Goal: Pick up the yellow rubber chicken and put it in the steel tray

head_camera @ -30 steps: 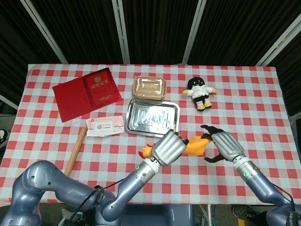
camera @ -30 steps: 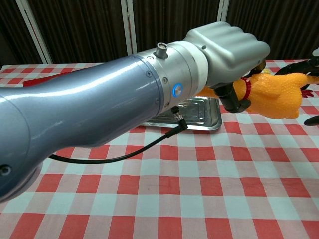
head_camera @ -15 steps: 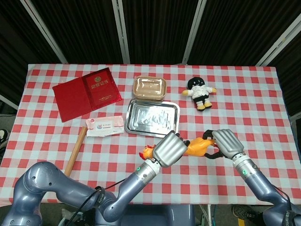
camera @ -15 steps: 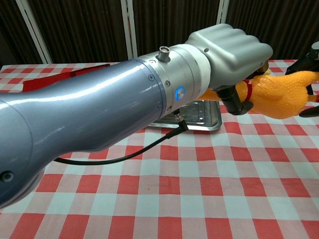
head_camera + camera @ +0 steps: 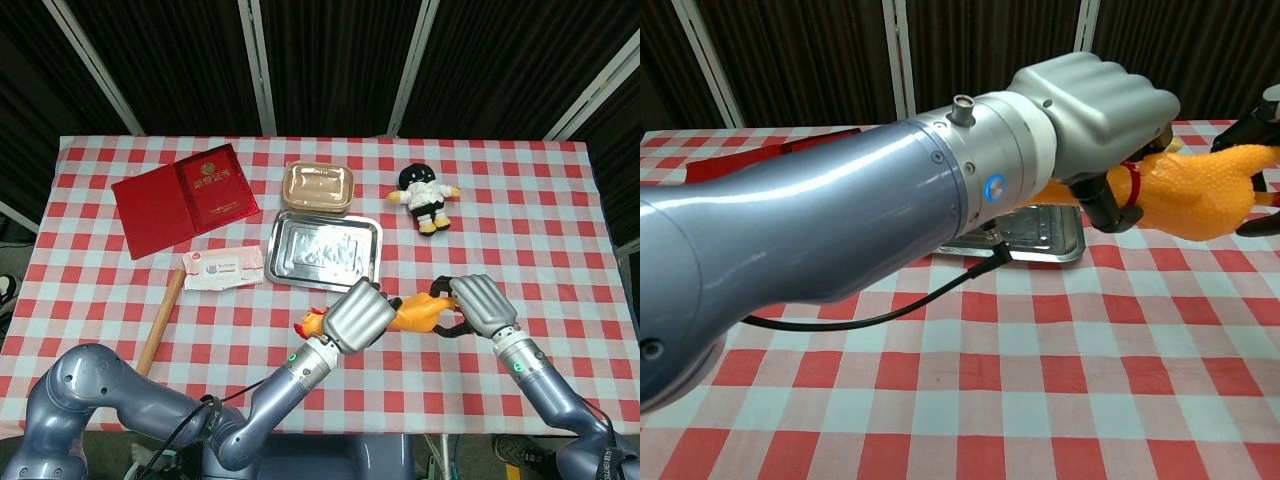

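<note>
Head view shows the left hand (image 5: pixel 360 315) curled around the neck end of the yellow rubber chicken (image 5: pixel 418 312), so that the red-and-orange head pokes out on the far side of the hand from the body. The right hand (image 5: pixel 477 306) closes its dark fingertips on the tail end of the same toy, so both hands hold it between them above the checked tablecloth (image 5: pixel 100 200). From the chest view, the left hand's fingers (image 5: pixel 1110 205) wrap the neck just behind a red collar, and the orange-yellow body stretches away toward the right hand (image 5: pixel 1265 110), of which only dark fingers show at the frame edge. Just beyond the left hand, further from the robot, lies the steel tray (image 5: pixel 325 248); its shiny floor holds nothing. Touching the tray's far rim sits a tan lidded food box (image 5: pixel 319 187); its contents cannot be made out through the lid. Beyond the right hand rests a small black-and-white plush doll (image 5: pixel 426 197). Well off to the outer side of the left hand lie a red booklet (image 5: pixel 185 197), a white packet (image 5: pixel 224 267) and a wooden stick (image 5: pixel 160 322).
</note>
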### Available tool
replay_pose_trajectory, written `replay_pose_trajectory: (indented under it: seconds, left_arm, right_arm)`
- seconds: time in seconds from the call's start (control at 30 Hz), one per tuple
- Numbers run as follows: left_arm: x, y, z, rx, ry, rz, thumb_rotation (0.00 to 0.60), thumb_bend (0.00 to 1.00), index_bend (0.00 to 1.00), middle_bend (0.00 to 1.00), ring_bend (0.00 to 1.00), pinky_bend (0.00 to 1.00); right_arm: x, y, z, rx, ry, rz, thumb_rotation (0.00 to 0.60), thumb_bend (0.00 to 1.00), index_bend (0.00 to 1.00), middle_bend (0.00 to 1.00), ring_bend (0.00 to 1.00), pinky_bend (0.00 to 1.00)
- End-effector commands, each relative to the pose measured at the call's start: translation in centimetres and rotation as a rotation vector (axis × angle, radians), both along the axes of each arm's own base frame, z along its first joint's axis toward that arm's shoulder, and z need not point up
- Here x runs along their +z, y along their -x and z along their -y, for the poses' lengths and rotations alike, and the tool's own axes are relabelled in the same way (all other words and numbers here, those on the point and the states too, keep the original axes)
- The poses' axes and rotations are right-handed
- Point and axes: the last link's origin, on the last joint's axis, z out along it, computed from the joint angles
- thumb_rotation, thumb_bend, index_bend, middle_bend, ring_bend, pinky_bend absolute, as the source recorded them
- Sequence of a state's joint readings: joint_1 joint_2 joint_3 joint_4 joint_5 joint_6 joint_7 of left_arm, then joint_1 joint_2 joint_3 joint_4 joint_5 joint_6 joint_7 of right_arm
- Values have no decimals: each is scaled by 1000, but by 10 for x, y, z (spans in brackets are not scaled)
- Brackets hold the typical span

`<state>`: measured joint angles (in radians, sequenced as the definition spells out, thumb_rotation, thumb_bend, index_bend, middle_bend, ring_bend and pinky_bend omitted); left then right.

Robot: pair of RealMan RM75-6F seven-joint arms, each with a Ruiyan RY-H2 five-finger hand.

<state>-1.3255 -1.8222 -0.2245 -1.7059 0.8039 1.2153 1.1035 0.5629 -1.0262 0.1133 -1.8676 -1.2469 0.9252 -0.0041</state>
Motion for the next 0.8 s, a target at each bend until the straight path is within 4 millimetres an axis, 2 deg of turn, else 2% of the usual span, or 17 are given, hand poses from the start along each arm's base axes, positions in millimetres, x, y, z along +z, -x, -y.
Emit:
replay_pose_trajectory:
  seconds: [0.03, 0.1, 0.13, 0.23, 0.33, 0.8]
  left_arm:
    - [1, 1, -1, 0, -2, 2, 600, 659, 545, 617, 546, 618]
    - [2, 3, -1, -2, -2, 4, 600, 659, 545, 617, 546, 617]
    - [2, 3, -1, -2, -1, 5, 600, 659, 545, 617, 546, 617]
    - [3, 5, -1, -3, -1, 7, 600, 660, 545, 617, 546, 617]
    - [4, 6, -2, -1, 0, 10, 600, 659, 545, 616, 546, 617]
    - [9, 18, -6, 17, 15, 28, 600, 659, 545, 616, 546, 615]
  right_arm:
    - [1, 2, -3, -3, -15, -2, 600, 338, 219, 351, 319, 424]
    - [3, 3, -4, -7, -23, 0, 600, 241, 65, 199, 184, 325]
    - [3, 3, -5, -8, -26, 0, 600, 204, 22, 137, 132, 286]
    - [5, 4, -7, -12, -35, 0, 600, 129, 0, 21, 35, 225]
    - [6, 5, -8, -13, -42, -1, 600, 100, 0, 0, 2, 199]
    - [15, 10, -10, -21, -24, -17, 600, 80, 0, 0, 0, 131]
